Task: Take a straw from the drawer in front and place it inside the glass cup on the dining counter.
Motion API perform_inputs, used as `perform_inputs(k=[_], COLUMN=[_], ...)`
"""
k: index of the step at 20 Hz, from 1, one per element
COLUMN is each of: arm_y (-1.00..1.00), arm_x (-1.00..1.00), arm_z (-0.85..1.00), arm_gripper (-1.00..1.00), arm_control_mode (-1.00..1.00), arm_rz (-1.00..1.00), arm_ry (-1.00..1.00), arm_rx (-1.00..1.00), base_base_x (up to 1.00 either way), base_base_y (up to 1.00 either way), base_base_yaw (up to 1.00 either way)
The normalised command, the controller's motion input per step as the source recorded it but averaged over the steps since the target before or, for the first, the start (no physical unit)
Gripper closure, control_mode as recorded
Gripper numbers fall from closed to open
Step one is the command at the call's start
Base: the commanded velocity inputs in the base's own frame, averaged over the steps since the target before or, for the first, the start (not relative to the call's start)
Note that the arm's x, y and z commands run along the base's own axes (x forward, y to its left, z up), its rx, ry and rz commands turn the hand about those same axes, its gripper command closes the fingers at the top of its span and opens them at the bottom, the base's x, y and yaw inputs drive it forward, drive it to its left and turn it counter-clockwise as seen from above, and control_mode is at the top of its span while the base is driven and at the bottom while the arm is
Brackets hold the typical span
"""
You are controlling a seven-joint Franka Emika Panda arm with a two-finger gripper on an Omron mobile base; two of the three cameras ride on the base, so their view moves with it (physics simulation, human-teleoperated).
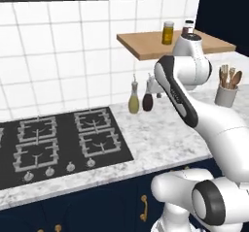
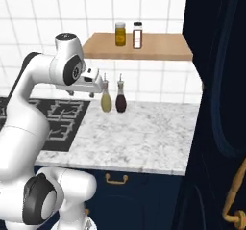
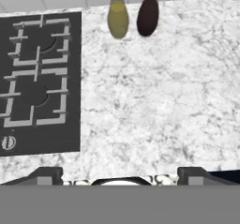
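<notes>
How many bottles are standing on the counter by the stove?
2: a yellow bottle and a dark bottle, side by side against the tiled wall, right of the stove. The arm may hide others.

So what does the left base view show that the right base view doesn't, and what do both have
Left base view alone: a grey utensil crock holding wooden spoons, and the stove's front knobs. Right base view alone: a tall navy cabinet with a gold handle. Both share the black stove, marbled counter, yellow bottle and dark bottle, and the wooden shelf with two jars.
</notes>
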Motion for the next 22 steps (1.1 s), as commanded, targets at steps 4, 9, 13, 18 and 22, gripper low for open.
perform_inputs(k=[4, 9, 13, 18, 22], arm_y=[0.0, 0.0, 0.0, 0.0, 0.0], arm_x=[0.0, 0.0, 0.0, 0.0, 0.0], arm_z=[0.0, 0.0, 0.0, 0.0, 0.0], arm_gripper=[-1.0, -1.0, -1.0, -1.0, -1.0], arm_control_mode=[1.0, 1.0, 1.0, 1.0, 1.0], arm_rz=[0.0, 0.0, 0.0, 0.0, 0.0], arm_ry=[0.0, 0.0, 0.0, 0.0, 0.0], arm_rx=[0.0, 0.0, 0.0, 0.0, 0.0], base_base_x=[-0.18, -0.15, -0.13, -0.01, 0.14], base_base_y=[0.63, 0.58, 0.56, 0.54, 0.56], base_base_yaw=[-0.46, -0.47, -0.5, -0.51, -0.46])
